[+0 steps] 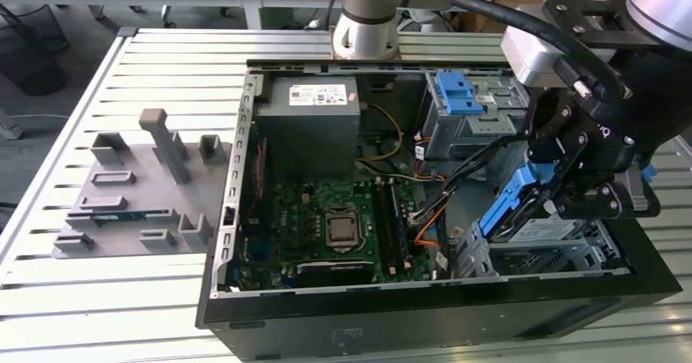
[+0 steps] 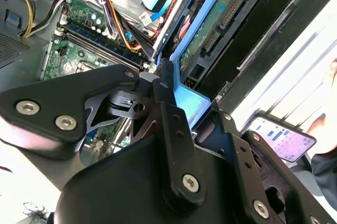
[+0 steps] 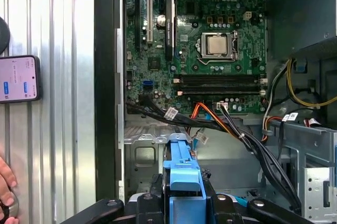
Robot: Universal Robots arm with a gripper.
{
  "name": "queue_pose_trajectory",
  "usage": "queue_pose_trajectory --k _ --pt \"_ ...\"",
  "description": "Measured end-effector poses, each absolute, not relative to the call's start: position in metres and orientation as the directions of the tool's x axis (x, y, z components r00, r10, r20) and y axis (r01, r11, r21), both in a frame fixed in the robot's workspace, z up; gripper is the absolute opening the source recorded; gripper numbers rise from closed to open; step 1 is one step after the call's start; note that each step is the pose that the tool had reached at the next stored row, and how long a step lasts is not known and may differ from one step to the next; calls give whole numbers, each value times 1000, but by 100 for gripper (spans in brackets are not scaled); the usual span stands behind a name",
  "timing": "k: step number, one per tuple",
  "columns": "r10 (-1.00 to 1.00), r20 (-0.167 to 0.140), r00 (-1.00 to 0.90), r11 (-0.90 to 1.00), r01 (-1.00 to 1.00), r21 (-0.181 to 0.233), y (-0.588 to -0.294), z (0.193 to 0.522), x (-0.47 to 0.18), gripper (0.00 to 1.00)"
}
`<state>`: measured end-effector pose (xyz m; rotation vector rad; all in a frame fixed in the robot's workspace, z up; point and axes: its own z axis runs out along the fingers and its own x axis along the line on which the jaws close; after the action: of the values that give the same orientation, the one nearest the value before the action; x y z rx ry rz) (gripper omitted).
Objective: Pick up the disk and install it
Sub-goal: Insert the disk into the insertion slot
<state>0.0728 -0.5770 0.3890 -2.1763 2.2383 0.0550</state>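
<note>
Lower right of the exterior view: gripper (image 1: 584, 205) was closed onto the disk (image 1: 532, 232), jaws pinched across its blue side rails (image 1: 505, 205). Drive hung tilted, one end raised, over the metal drive cage (image 1: 562, 259) in that corner of the open computer case (image 1: 433, 322); couldn't tell whether it touched the cage.

First wrist view showed the disk (image 3: 181, 174) wedged between the jaws, with the motherboard (image 3: 210, 40) and cable bundle (image 3: 239, 133) beyond it.

Judgement: pick-up looked done; step in hand was the install, with the disk held at the bay but not seated. Seating it would call for levelling the drive, lining the rails up with the cage guides, then a straight push in. Cables ran close beside the bay, so there was some snag risk.

Phone (image 3: 18, 78) and a person's hand (image 3: 5, 182) were on the slatted table (image 3: 58, 129) outside the case, well apart from the disk.
</note>
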Motion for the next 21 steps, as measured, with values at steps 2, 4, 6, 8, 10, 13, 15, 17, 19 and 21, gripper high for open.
queue_pose_trajectory --k 2,4,6,8,10,13,15,17,19,21 --pt "-999 -38 -28 28 -1000 12 -577 387 73 36" --pt "-999 -38 -28 28 -1000 12 -577 386 73 36" --pt "-999 -38 -28 28 -1000 12 -577 384 73 36" --pt "-999 -38 -28 28 -1000 12 -577 383 73 36" --pt "-999 -38 -28 28 -1000 12 -577 381 73 36" --pt "-999 -38 -28 28 -1000 12 -577 378 73 36" --pt "-999 -38 -28 28 -1000 12 -577 376 73 36" --pt "-999 -38 -28 28 -1000 12 -577 375 73 36" --pt "-999 -38 -28 28 -1000 12 -577 373 73 36" --pt "-999 -38 -28 28 -1000 12 -577 371 73 36"
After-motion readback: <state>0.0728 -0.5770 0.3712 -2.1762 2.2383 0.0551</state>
